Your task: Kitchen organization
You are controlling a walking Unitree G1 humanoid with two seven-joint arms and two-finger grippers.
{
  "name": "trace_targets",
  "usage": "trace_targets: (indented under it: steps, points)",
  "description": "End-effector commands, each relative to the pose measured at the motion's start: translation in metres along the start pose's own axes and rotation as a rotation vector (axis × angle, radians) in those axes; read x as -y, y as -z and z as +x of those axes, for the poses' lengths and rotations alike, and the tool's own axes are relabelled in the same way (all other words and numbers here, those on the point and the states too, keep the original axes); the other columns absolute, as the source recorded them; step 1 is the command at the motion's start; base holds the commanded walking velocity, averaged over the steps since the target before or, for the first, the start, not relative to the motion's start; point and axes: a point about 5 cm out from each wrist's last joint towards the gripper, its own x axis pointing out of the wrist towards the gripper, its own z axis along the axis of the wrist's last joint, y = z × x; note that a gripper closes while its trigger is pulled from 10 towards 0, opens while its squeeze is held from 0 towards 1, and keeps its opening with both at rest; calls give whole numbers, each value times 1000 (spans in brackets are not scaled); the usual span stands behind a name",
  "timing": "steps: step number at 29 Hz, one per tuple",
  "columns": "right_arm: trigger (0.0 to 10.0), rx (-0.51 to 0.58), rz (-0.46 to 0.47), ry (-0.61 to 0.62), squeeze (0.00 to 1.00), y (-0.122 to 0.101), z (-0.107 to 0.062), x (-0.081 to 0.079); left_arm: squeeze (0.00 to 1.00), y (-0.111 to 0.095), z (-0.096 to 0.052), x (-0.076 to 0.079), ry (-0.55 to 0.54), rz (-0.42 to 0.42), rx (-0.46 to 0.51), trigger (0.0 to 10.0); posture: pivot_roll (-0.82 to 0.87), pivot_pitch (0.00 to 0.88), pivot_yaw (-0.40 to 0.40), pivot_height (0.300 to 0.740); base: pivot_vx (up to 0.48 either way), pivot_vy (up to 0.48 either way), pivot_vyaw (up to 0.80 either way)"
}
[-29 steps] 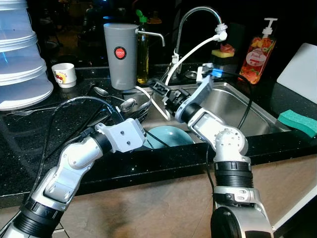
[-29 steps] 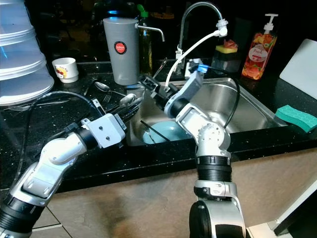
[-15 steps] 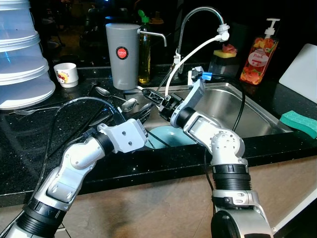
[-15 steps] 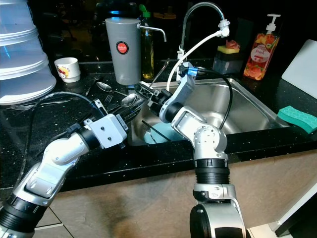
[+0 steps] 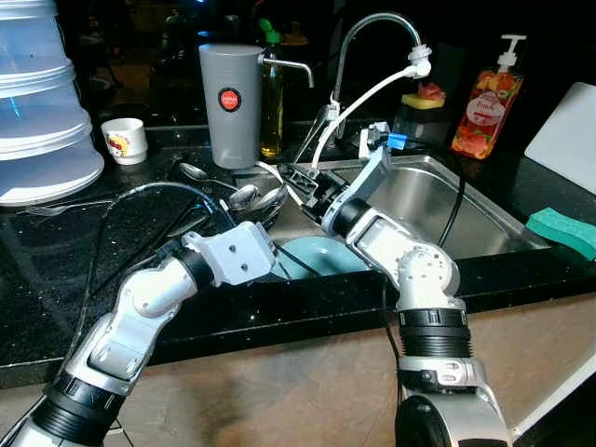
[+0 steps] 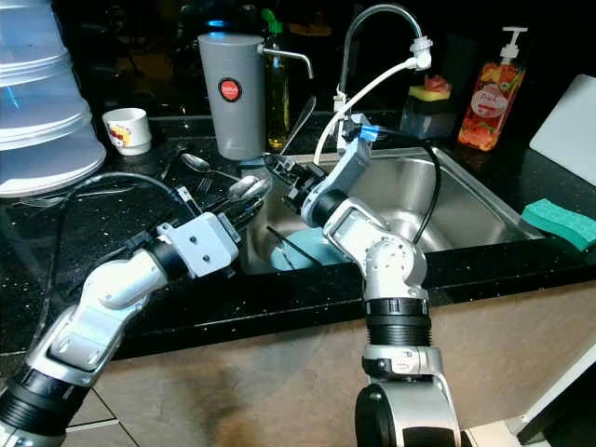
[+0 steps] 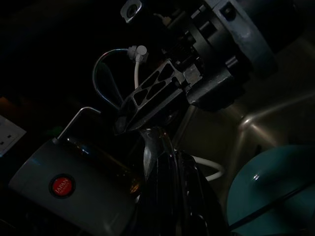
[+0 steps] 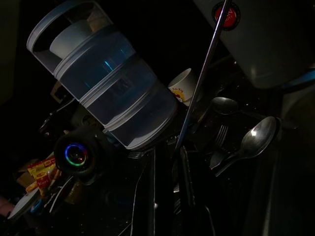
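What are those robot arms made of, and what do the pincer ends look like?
Both arms are silver metal segments joined by black ribbed rings, with loose black cables looping alongside. The left arm has a boxy silver wrist block with two dark holes. The right arm carries a blue plug. The right pincer has long black latticed fingers.

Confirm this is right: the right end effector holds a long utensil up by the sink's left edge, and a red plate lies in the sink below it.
One detail is wrong: the plate in the sink is teal, not red, as the left eye view shows. The rest stands: the right end effector holds a long utensil up by the sink's left edge.
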Motion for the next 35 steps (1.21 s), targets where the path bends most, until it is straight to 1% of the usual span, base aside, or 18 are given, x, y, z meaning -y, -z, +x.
trace_targets:
  steps: [1,2,3,9,10,11,12,18,20,21,23,24,25,27,28,29,34,35]
  points:
    - [0,41,-10,37,0,-6,-3,7,0,-2,1,-2,4,11,4,0,20,6,4,740,0,0,0]
    - [0,41,-10,37,0,-6,-3,7,0,-2,1,-2,4,11,4,0,20,6,4,740,0,0,0]
    - [0,53,-11,45,0,-7,-4,8,1000,-2,2,-3,-7,9,6,10000,19,6,5,740,0,0,0]
    - [0,192,-82,158,0,-26,-8,22,1000,5,-1,-14,-111,21,-54,10000,17,2,9,740,0,0,0]
    - [0,259,-119,212,0,-35,-10,28,471,10,-4,-18,-158,6,-87,10000,17,3,9,740,0,0,0]
    - [0,259,-119,212,0,-35,-10,28,471,10,-4,-18,-158,6,-87,10000,17,3,9,740,0,0,0]
    - [0,311,-142,252,0,-42,-13,34,0,15,-7,-22,-204,-28,-119,10000,17,3,9,740,0,0,0]
    - [0,379,-218,329,0,-51,-17,48,0,25,-14,-28,-294,-129,-180,10000,17,8,8,740,0,0,0]
    - [0,356,-348,381,0,-45,-16,57,0,39,-21,-30,-349,-236,-259,10000,25,15,1,740,0,0,0]
    - [0,356,-348,381,0,-45,-16,57,0,39,-21,-30,-349,-236,-259,10000,25,15,1,740,0,0,0]
    - [0,282,-465,388,0,-29,-13,62,0,50,-24,-24,-341,-398,-324,10000,30,17,-7,740,0,0,0]
    - [0,282,-465,388,0,-29,-13,62,0,50,-24,-24,-341,-398,-324,10000,30,17,-7,740,0,0,0]
    - [0,246,-521,382,0,-19,-11,64,0,50,-22,-16,-290,-491,-332,10000,31,18,-9,740,0,0,0]
    - [0,246,-521,382,0,-19,-11,64,0,50,-22,-16,-290,-491,-332,10000,31,18,-9,740,0,0,0]
    - [0,189,-620,372,0,2,-9,67,0,42,-16,2,-176,-603,-308,10000,31,18,-10,740,0,0,0]
    - [0,177,-650,367,0,8,-9,68,0,39,-15,7,-141,-633,-310,10000,31,18,-10,740,0,0,0]
    - [118,119,-756,327,0,36,-10,68,0,42,-19,32,68,-610,-401,10000,30,19,-9,740,0,0,0]
    - [1373,108,-759,321,0,40,-10,68,0,41,-19,35,96,-613,-399,10000,30,19,-9,740,0,0,0]
